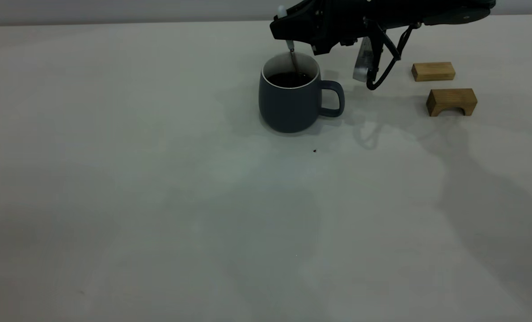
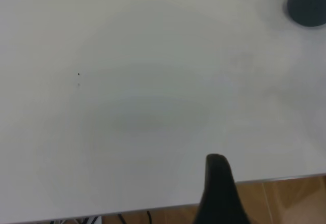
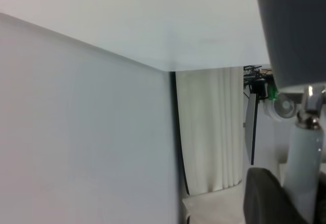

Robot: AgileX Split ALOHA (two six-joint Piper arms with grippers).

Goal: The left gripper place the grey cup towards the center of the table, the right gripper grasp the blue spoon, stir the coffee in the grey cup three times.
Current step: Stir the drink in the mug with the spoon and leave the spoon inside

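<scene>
The grey cup (image 1: 288,105) stands upright toward the back middle of the table (image 1: 158,201), its handle pointing right, with dark coffee (image 1: 289,79) inside. My right gripper (image 1: 288,27) hovers just above the cup's rim, shut on the blue spoon (image 1: 294,60). The spoon hangs nearly upright and its metal end dips into the coffee. The right wrist view shows the pale spoon handle (image 3: 304,168) held in the gripper (image 3: 296,196), under the cup's wall (image 3: 295,30). My left gripper (image 2: 216,188) is far from the cup (image 2: 308,5), over the table's edge, and is out of the exterior view.
Two wooden blocks lie right of the cup: a flat one (image 1: 432,71) and an arched one (image 1: 451,102). A tiny dark speck (image 1: 314,150) sits in front of the cup. The table's near and left parts are bare. Wooden floor (image 2: 285,198) shows past the table's edge.
</scene>
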